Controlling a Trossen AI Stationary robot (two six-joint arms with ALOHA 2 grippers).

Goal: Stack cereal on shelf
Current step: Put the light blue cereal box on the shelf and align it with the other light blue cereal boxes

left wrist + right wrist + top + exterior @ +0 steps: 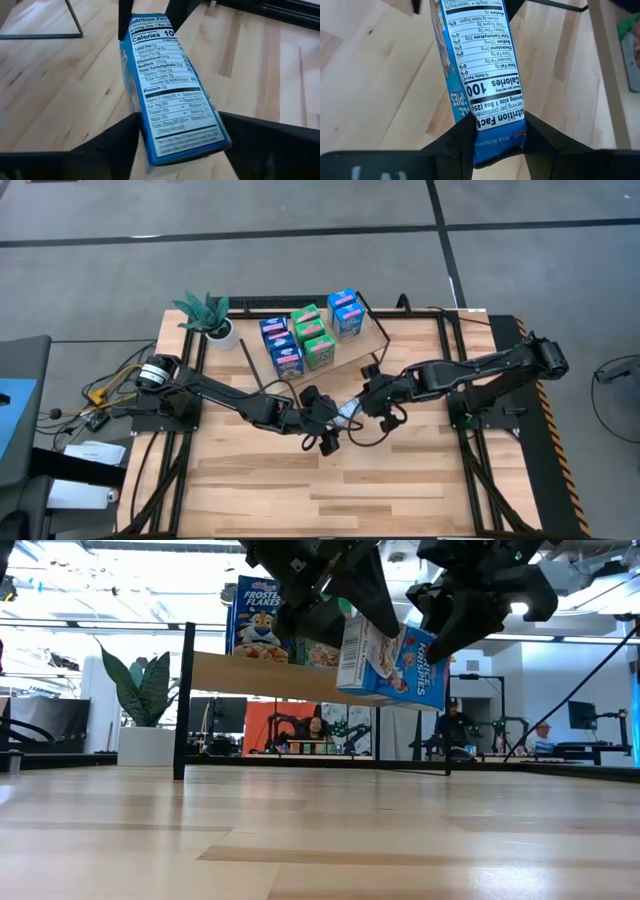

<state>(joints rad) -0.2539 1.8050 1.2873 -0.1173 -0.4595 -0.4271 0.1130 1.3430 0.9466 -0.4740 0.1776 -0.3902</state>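
A blue cereal box (348,410) hangs between both grippers over the table's middle; in the low view (392,662) it is tilted and clear of the tabletop. My left gripper (333,420) is closing on one end of it and my right gripper (365,402) is shut on the other. Behind them the tilted wooden shelf (368,342) on black rod legs carries several blue and green boxes (312,338) standing on its board. In the low view a blue box (260,620) shows on the shelf board (250,675). My left gripper is closing on the box's two wide faces near one end (172,142), one finger (112,142) on each side, with the narrow nutrition panel facing the wrist. The box is lifted clear of the table. My right gripper pinches the same box's two wide faces at the opposite end (497,137), one finger (457,142) on each side, the nutrition panel facing its wrist. The box reaches away from it toward the left gripper, clear of the table.
A potted plant (212,320) stands at the far left next to the shelf. The shelf's black legs (184,700) stand on the table behind the grippers. Bare tabletop (330,490) lies toward the near edge. People show in the room beyond (455,725).
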